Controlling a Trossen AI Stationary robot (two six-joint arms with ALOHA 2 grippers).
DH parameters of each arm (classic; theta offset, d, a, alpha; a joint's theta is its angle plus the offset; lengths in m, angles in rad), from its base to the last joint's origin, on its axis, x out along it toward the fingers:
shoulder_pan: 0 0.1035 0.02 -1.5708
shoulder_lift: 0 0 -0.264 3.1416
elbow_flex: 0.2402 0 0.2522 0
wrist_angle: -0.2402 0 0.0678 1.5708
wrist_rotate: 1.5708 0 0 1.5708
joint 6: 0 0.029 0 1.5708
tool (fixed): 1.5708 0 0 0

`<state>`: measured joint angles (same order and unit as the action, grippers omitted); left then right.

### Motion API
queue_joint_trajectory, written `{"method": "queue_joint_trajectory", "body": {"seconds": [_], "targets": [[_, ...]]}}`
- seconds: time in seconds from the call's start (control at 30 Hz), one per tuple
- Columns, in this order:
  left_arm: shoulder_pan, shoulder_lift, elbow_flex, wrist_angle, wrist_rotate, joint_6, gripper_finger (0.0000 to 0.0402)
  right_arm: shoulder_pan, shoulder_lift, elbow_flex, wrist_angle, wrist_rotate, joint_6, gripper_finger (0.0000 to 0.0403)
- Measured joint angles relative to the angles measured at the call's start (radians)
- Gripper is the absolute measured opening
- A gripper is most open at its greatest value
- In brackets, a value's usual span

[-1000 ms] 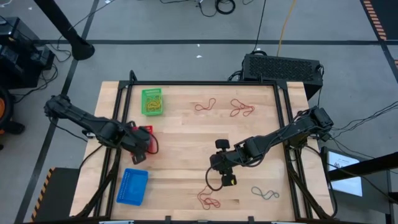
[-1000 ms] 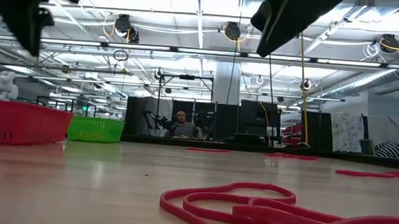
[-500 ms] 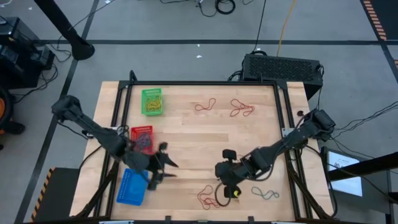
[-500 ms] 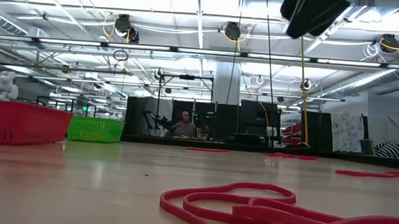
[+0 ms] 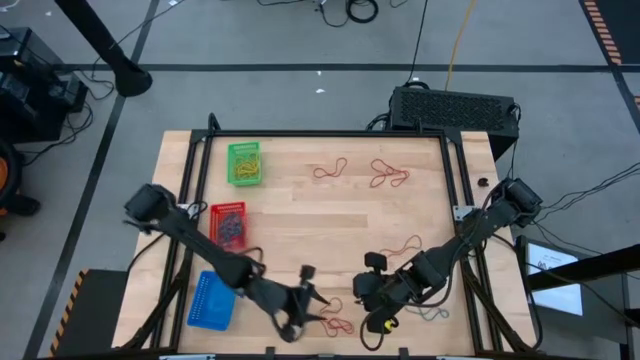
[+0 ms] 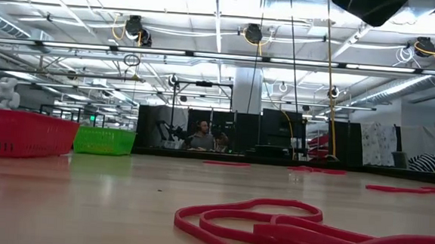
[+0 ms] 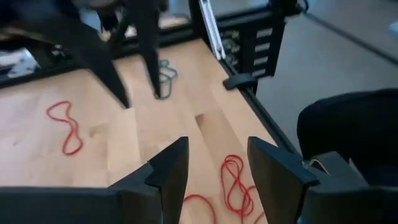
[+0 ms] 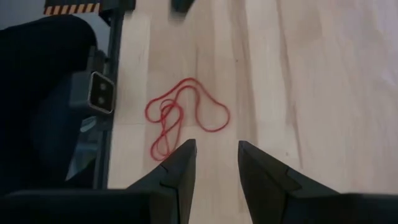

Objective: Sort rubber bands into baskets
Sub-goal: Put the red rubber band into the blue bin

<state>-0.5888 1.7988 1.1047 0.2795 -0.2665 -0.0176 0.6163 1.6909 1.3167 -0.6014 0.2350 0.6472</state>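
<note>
Left gripper point(image 7: 214, 171) part-open, empty, above red bands point(image 7: 236, 186)

No readable text, label, brand or number anywhere. Only sign-like marks: orange-black hazard striping on floor point(image 5: 601, 28) at far right corner of high view, and on strip point(image 8: 73, 9) past table edge in right wrist view. No lettering on either.
</note>
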Motion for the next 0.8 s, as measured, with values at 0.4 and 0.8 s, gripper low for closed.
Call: {"method": "queue_joint_trajectory", "body": {"seconds": [0.4,0.8], "targets": [[0.003,0.274,0.330,-0.351,-0.023,-0.190,0.0173,0.062,0.000,0.000,-0.002,0.114,0.054,0.0112],[-0.001,0.411,0.330,-0.341,0.005,-0.291,0.0173,0.121,0.000,0.000,-0.018,0.292,0.033,0.0112]]}}
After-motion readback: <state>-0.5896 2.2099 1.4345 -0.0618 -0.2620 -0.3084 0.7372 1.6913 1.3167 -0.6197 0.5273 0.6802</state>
